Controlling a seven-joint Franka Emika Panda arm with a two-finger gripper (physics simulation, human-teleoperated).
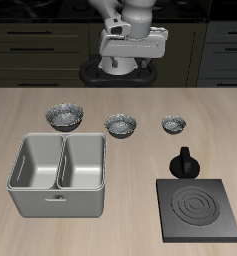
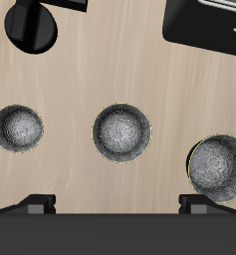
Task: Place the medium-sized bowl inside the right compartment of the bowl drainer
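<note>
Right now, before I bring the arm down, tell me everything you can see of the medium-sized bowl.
The medium-sized bowl is small, round and dark grey, speckled, with a shiny patterned inside. It stands upright and empty on the wooden table, the middle one in a row of three alike bowls, apart from both. It sits just behind the bowl drainer. Nothing touches it but the tabletop; the gripper is high above.

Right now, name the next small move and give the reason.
Probably lower the claw straight toward the medium-sized bowl: it hangs high above the row of three bowls, holds nothing, and the middle one sits roughly centred beneath it. The bowl drainer waits empty.
</note>
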